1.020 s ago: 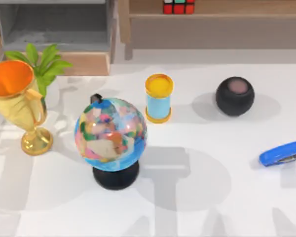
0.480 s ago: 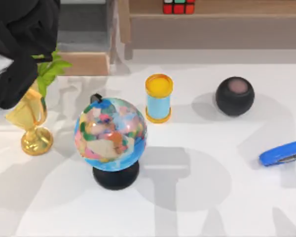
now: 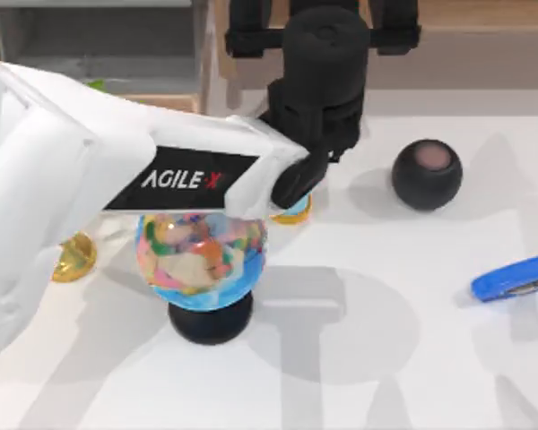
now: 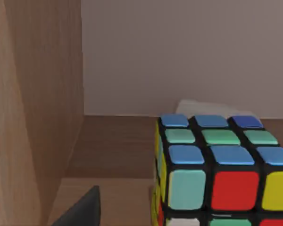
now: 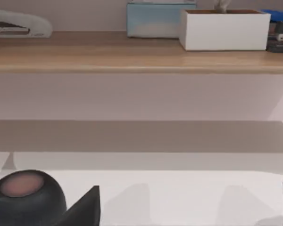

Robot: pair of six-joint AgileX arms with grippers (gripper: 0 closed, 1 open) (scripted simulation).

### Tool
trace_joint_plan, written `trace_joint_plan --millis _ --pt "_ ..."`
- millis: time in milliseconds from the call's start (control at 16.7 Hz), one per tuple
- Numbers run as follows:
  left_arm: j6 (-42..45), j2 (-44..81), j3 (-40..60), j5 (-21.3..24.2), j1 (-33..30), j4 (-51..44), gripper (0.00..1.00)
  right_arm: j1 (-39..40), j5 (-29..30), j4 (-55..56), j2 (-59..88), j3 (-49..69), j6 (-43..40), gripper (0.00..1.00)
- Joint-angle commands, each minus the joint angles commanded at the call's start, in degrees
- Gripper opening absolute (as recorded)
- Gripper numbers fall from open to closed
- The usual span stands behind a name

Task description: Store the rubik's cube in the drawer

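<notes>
Left gripper point(image 3: 323, 13) reached over the shelf point(image 4: 118, 146) at the rubik's cube point(image 4: 217, 174) (jaw gap untellable); right arm parked.

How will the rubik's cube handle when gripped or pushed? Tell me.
The rubik's cube is likely rigid; its flat faces should suit the left gripper, open at the wooden shelf. Its smooth tiles may slip a little. Resting flat, it should slide rather than roll if nudged.

rubik's cube point(image 4: 217, 174) blue/green/red/yellow tiles, black grid | stapler point(image 3: 513, 278) blue | ball point(image 3: 427, 174) black
</notes>
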Motion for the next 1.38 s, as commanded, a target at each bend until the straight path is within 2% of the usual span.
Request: trace_joint_plan --millis 240,660,900,1140,1380 --pt "0.1 7.7 3.2 -2.3 -0.8 1.8 1.00 0.0 0.0 0.0 0.0 0.0 0.0 1.00" --pt "0.2 8.0 3.1 -2.4 -0.7 1.7 1.00 0.0 0.0 0.0 0.0 0.0 0.0 1.00" --pt "0.3 6.4 7.6 -3.3 -1.5 -4.1 1.00 0.0 0.0 0.0 0.0 0.0 0.0 1.00" --pt "-0.1 9.9 15.3 -1.6 0.1 -8.4 1.00 0.0 0.0 0.0 0.0 0.0 0.0 1.00" --pt "-0.2 16.3 19.6 1.6 3.3 -6.7 1.00 0.0 0.0 0.0 0.0 0.0 0.0 1.00"
